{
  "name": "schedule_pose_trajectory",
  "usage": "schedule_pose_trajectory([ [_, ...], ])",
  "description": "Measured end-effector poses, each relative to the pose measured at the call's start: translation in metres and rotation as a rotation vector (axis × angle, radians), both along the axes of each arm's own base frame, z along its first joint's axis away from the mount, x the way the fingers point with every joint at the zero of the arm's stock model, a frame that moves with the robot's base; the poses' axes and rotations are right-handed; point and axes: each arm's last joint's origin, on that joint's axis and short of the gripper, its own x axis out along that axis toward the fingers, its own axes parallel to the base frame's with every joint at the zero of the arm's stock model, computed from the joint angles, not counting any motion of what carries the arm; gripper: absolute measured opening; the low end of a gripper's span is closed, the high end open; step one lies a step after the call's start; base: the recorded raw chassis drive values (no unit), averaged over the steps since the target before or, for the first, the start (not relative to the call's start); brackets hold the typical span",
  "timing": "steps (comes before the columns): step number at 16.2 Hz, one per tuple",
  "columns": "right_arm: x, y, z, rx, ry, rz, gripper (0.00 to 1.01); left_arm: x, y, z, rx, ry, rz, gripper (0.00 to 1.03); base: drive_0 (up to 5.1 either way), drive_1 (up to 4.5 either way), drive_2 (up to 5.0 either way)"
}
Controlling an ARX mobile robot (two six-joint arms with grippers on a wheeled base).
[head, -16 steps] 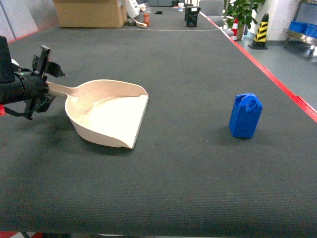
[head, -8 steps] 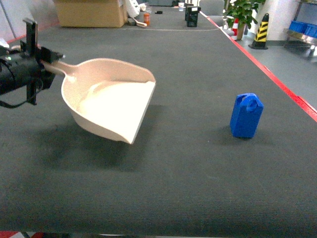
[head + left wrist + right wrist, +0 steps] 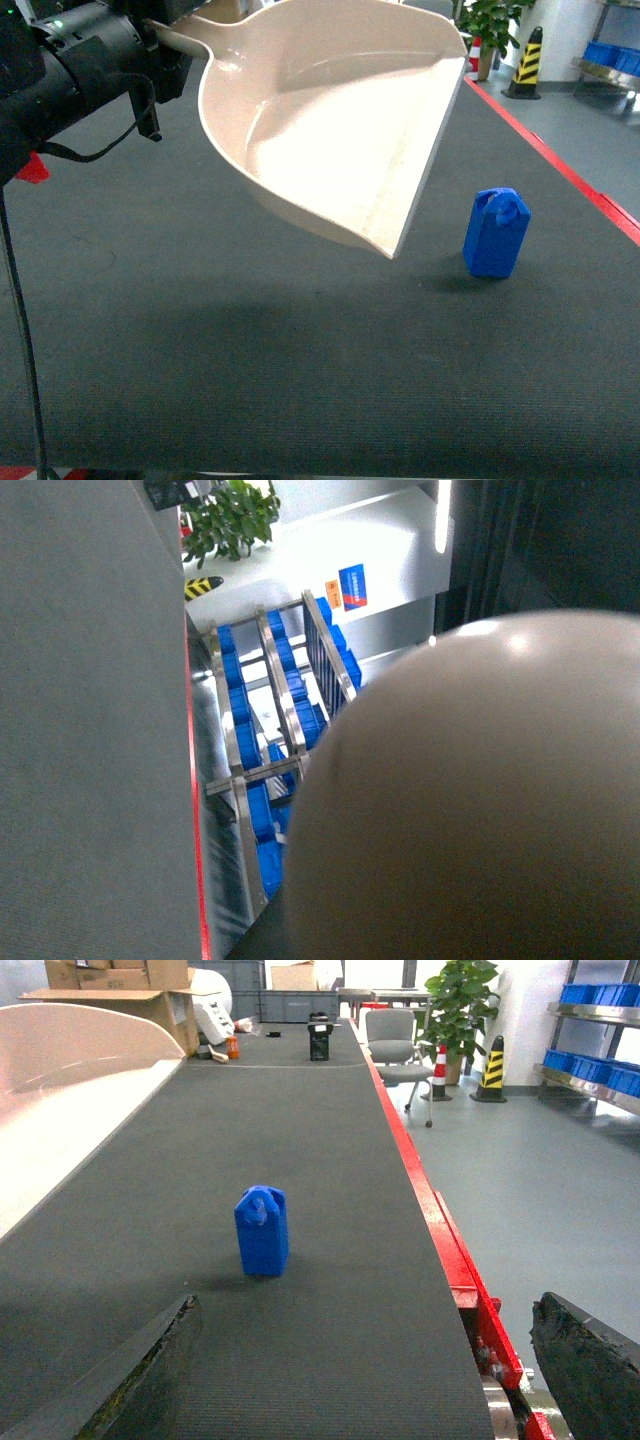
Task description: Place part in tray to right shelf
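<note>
1. My head camera looked forward and down along the dark table, the tray close before it.
2. The left wrist camera sat right behind the tray, facing the shelf.
3. The right wrist camera looked low along the table; it shared the part with the head view.

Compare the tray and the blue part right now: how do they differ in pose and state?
The tray is lifted off the table, tilted, its handle held by the left gripper; the part stands upright on the table, untouched. The tray is pale beige and wide; the part is bright blue and far smaller. The tray holds nothing.
</note>
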Motion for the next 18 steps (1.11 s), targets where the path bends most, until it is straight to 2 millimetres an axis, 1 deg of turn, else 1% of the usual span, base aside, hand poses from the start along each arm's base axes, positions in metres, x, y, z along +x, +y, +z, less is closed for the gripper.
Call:
schedule_pose_trajectory([
  [1, 0.0, 0.0, 0.0, 0.0, 0.0, 0.0, 0.98, -0.004, -0.003, 0.002, -0.01, 0.022, -0.001, 0.16, 0.0, 0.0, 0.0],
  [2, 0.0, 0.0, 0.0, 0.0, 0.0, 0.0, 0.98, -0.004, -0.009, 0.002, -0.011, 0.093, 0.025, 0.16, 0.0, 0.0, 0.0],
  [3, 0.0, 0.0, 0.0, 0.0, 0.0, 0.0, 0.98, -0.006, -0.015, -0.001, -0.008, 0.12, 0.036, 0.16, 0.0, 0.0, 0.0],
  [5, 0.0, 0.0, 0.0, 0.0, 0.0, 0.0, 0.98, -0.015, -0.023, -0.011, -0.011, 0.139, 0.002, 0.16, 0.0, 0.0, 0.0],
  [6, 0.0, 0.0, 0.0, 0.0, 0.0, 0.0, 0.98, -0.017, -0.026, -0.012, -0.014, 0.137, -0.011, 0.16, 0.0, 0.0, 0.0],
  [8, 0.0, 0.0, 0.0, 0.0, 0.0, 0.0, 0.98, -0.018, -0.028, -0.01, -0.019, 0.117, -0.023, 0.15, 0.0, 0.0, 0.0],
  [10, 0.0, 0.0, 0.0, 0.0, 0.0, 0.0, 0.98, -0.018, -0.03, -0.01, -0.008, 0.149, -0.025, 0.15, 0.0, 0.0, 0.0],
  [14, 0.0, 0.0, 0.0, 0.0, 0.0, 0.0, 0.98, -0.018, -0.029, -0.01, -0.008, 0.146, -0.023, 0.15, 0.0, 0.0, 0.0],
  [15, 0.0, 0.0, -0.003, 0.006, 0.136, -0.006, 0.98, -0.018, -0.029, -0.01, -0.008, 0.146, -0.023, 0.15, 0.0, 0.0, 0.0],
  [16, 0.012, 0.0, -0.003, 0.004, 0.27, -0.015, 0.98, -0.018, -0.029, -0.01, -0.008, 0.147, -0.02, 0.15, 0.0, 0.0, 0.0],
  [18, 0.04, -0.001, 0.004, 0.011, 0.313, 0.009, 0.98, -0.018, -0.03, -0.009, -0.008, 0.142, -0.025, 0.15, 0.0, 0.0, 0.0],
])
